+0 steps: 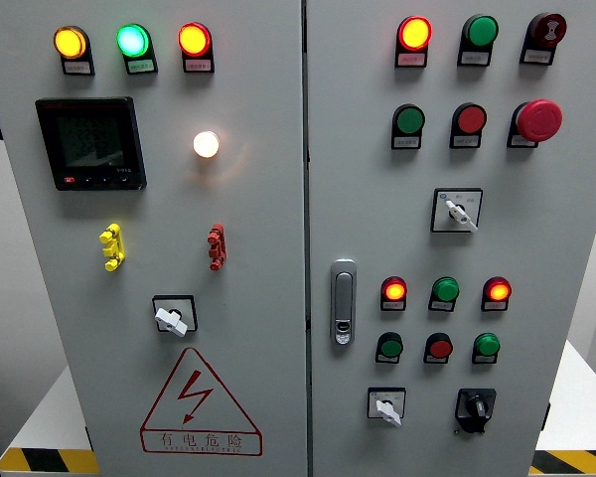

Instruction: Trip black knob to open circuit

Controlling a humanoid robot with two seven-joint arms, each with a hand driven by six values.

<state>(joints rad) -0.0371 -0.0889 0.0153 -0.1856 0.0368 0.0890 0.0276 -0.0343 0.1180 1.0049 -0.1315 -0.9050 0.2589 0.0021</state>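
We saw the black knob at the cabinet's lower right, right of a white switch. Neither hand showed, so we cannot tell their state.

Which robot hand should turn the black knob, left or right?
Probably the right. Neither hand shows in the picture yet, but the black knob sits at the bottom right of the right door, the side the right arm comes in from, so the left would have to reach across.
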